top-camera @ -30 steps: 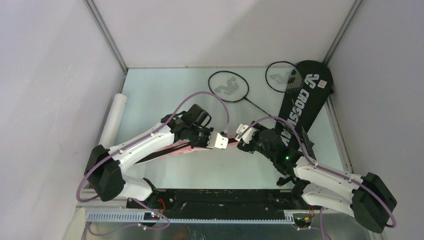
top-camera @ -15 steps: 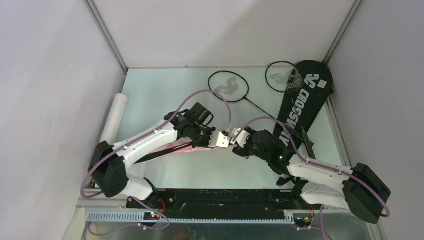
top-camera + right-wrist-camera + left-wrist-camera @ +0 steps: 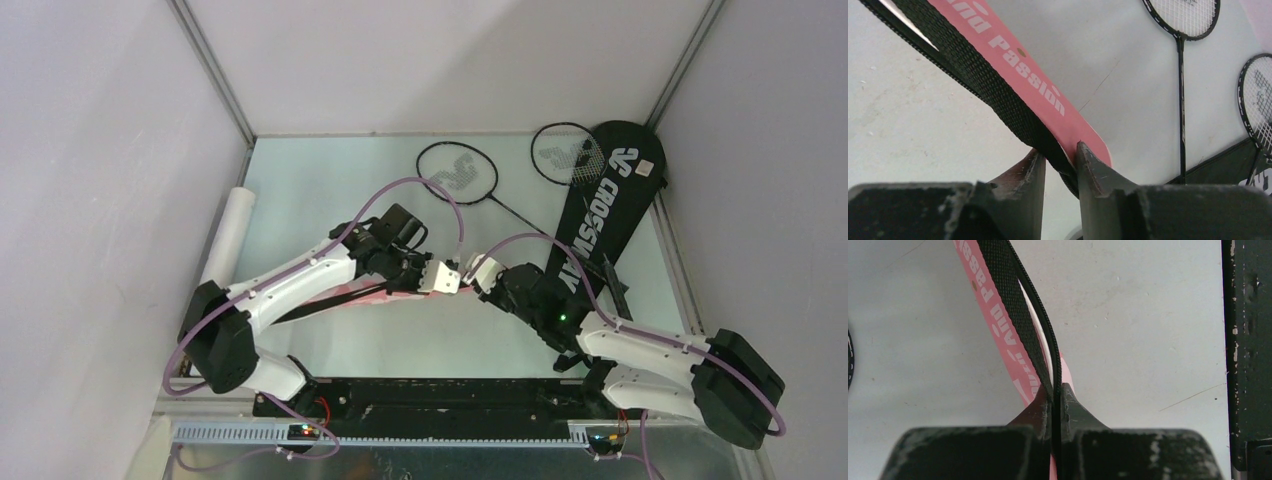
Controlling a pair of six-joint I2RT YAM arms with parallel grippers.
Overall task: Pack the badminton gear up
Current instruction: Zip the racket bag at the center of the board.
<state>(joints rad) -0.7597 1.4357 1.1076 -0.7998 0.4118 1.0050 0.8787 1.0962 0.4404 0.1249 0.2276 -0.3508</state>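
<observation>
Grippers meet almost nose to nose in the overhead view. My left gripper (image 3: 441,278) and my right gripper (image 3: 470,272) sit low over the middle of the table (image 3: 300,180). The pink bag (image 3: 385,298) is held up by my left gripper under my left forearm, with its narrow end reaching to where the two grippers meet. The black bag (image 3: 600,205) stretches along the far right. The first black racket (image 3: 457,172) lies to its left, and the second black racket (image 3: 565,155) has its head at the bag's wide end. The tube (image 3: 228,235) lies along the left wall, well apart from the rest.

In my left wrist view, my fingers (image 3: 1040,412) are pressed together with only a thin black line between them. That line is the edge of the black strap (image 3: 1013,300), pinched tight. The strap runs away from me on top of the pink bag, whose white lettering shows beside it. A black rail (image 3: 1248,340) borders the right of this view.

In my right wrist view, my fingers (image 3: 1093,167) have narrowed around the same strap, but they are still closing, so I don't have hold of it yet. The bag's rounded pink tip pokes out past one finger. Both rackets and a corner of the black bag lie beyond, on the right.
</observation>
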